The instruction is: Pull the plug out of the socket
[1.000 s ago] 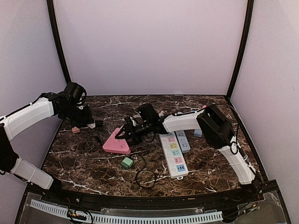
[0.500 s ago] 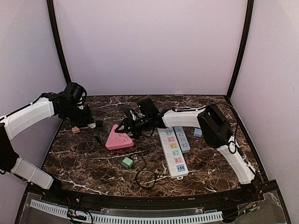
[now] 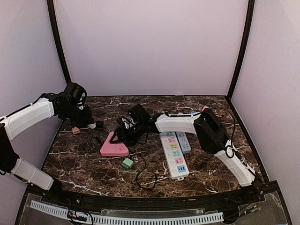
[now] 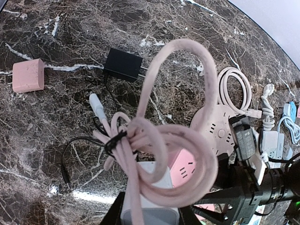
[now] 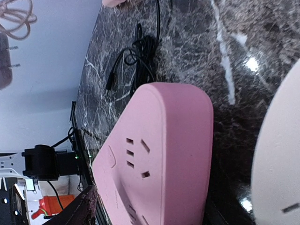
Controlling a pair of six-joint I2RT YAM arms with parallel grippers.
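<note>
In the left wrist view a white plug (image 4: pixel 154 216) sits between my left gripper's (image 4: pixel 150 220) black fingers, and its pink cable (image 4: pixel 187 61) coils up in front of the camera. That gripper (image 3: pixel 88 123) hovers at the table's left side, well apart from the socket. The pink triangular socket (image 3: pixel 112 146) lies flat on the marble with no plug in its slots. My right gripper (image 3: pixel 123 133) reaches in from the right. Its fingers stand open on either side of the socket (image 5: pixel 159 150), low at the socket's edge (image 5: pixel 147 213).
A white power strip with coloured outlets (image 3: pixel 174 155) and a grey strip (image 3: pixel 183 142) lie right of centre. A green cube (image 3: pixel 127 163) and a black cable loop (image 3: pixel 146 178) sit near the front. A pink block (image 4: pixel 28 75), a black adapter (image 4: pixel 123 64) and a round socket (image 4: pixel 218 126) lie nearby.
My right gripper has slid left and its jaws have widened. The pink socket has shifted left and forward and now lies flat. The left arm has stayed still.
</note>
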